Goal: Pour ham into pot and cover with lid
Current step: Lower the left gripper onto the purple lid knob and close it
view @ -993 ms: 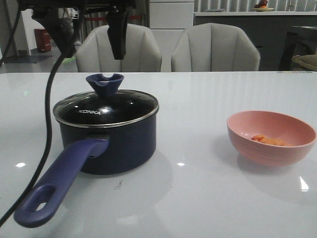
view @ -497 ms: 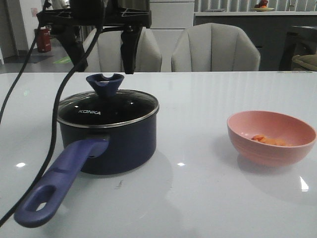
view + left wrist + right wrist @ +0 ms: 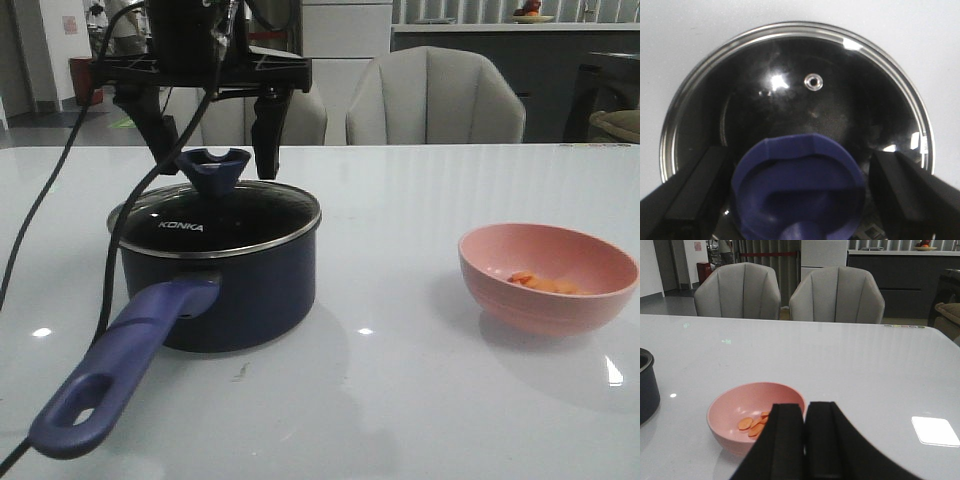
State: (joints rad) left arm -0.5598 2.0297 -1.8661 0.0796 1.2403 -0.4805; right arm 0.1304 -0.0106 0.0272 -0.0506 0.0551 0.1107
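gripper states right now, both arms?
Left end effector: open, fingers either side of the lid knob, holding nothing.
Right end effector: closed, empty, above the table near the pink bowl.

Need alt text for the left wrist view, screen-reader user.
Top-down close-up of the glass lid seated on the pot, its steel rim ringing a dark interior with a small steam vent. The notched blue knob sits between the left gripper's two open black fingers, which flank it without touching.
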